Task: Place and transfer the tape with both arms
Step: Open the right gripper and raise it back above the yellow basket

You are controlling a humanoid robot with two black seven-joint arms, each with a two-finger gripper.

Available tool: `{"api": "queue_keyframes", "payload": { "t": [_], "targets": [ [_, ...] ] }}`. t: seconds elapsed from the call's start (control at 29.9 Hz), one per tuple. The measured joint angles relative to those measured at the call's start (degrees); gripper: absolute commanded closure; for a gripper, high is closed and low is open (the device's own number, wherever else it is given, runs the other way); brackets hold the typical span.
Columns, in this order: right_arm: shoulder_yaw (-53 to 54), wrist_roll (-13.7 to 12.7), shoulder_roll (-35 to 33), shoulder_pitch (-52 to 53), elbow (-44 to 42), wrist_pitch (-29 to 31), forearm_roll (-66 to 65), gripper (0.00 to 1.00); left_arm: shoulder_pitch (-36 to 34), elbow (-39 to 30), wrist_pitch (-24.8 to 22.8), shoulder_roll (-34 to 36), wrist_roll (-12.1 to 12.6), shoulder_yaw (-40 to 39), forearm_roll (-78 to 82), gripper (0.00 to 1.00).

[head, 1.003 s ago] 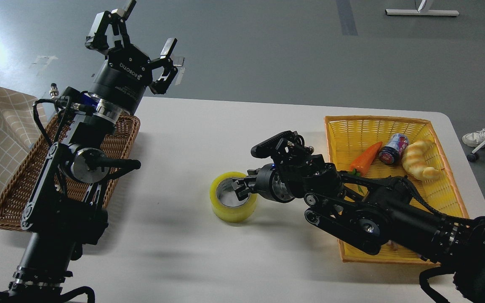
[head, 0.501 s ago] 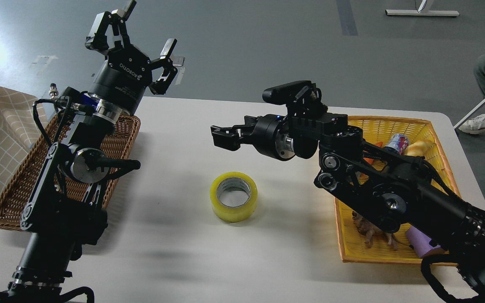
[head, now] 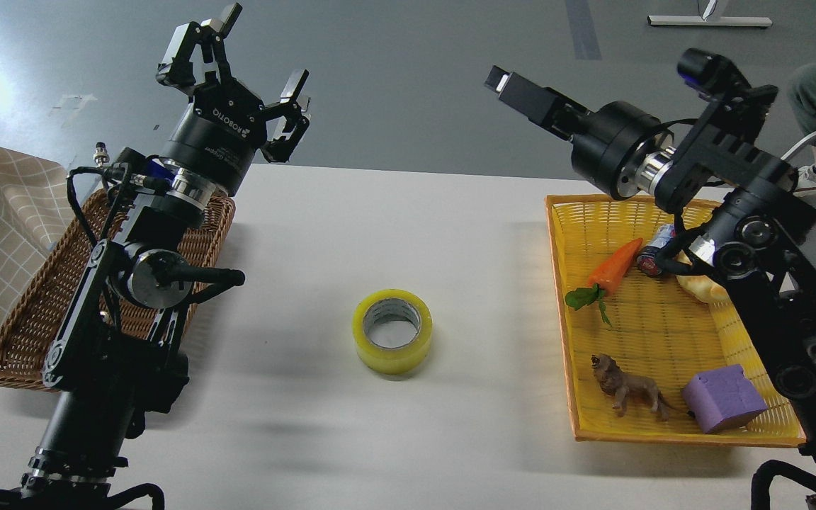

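Note:
The tape (head: 392,340), a yellow roll with a grey-white core, lies flat on the white table (head: 394,227) near its middle, with nothing touching it. My left gripper (head: 245,64) is raised high above the table's far left, well away from the tape, with its fingers spread open and empty. My right gripper (head: 514,88) is raised high at the far right, above the yellow basket's far edge, pointing up and left. Its fingers show as one dark bar, so I cannot tell them apart. It holds nothing that I can see.
An empty brown wicker basket (head: 18,333) sits at the table's left, under my left arm. A yellow basket (head: 571,397) at the right holds a carrot (head: 613,265), a can (head: 656,251), bread, a toy lion (head: 627,389) and a purple block (head: 723,397). A person's leg shows at far right.
My right gripper has let go of the tape's core and risen up and back to the right. The tape stays on the table. My left arm has shifted slightly.

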Motion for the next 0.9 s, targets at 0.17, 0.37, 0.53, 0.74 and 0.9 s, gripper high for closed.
{"api": "queue_keyframes", "payload": {
  "t": [0.17,0.37,0.53,0.74,0.9],
  "targets": [
    [11.2,0.3,4.0,-2.3,0.0,0.0,13.1,0.01,0.0,0.0,0.0,-0.4,-0.7,0.2,0.1,0.02],
    [16.5,0.5,5.4,-4.3,-0.2,0.0,26.2,0.01,0.0,0.0,-0.6,-0.5,-0.9,2.4,0.1,0.02],
    [18.4,0.6,5.5,-6.2,0.0,0.0,35.1,0.01,0.1,0.0,-0.8,-1.3,-1.0,3.0,0.1,0.02],
    [19.8,0.7,5.5,-7.3,0.2,0.0,42.1,0.01,0.2,-0.1,-1.2,-2.5,-1.1,3.0,0.1,0.02],
    [20.0,1.0,5.5,-7.4,0.3,0.0,42.8,0.01,0.2,-0.1,-1.0,-2.6,-1.0,3.4,0.1,0.02]
  ]
}}
